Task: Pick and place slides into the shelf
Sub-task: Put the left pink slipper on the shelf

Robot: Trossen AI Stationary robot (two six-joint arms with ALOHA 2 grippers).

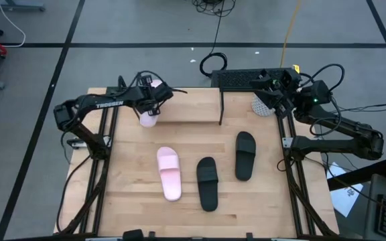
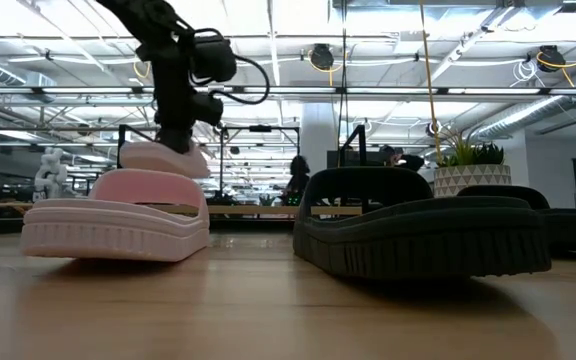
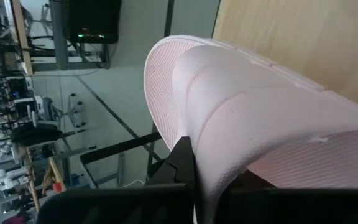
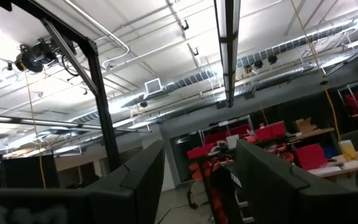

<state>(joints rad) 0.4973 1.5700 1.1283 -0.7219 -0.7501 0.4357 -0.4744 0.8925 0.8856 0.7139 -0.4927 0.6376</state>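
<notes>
Slides: the pink slide [image 1: 149, 118] pinched in the left gripper's [image 1: 151, 100] fingers [image 3: 180, 163] should be lowered level onto the shelf [image 1: 186, 107] at the tabletop's [image 1: 133, 201] far edge.

Tabletop [image 1: 133, 201]: light wood, matt, visible grain. Pink slide [image 1: 169, 173] at frame centre: matt foam-like plastic, ribbed sole edge. Two black slides [image 1: 207, 183] [image 1: 245, 155]: matt, rubbery. Held pink slide [image 3: 260, 118]: fine textured footbed. Left tool [image 3: 185, 180]: dark matt plastic.
</notes>
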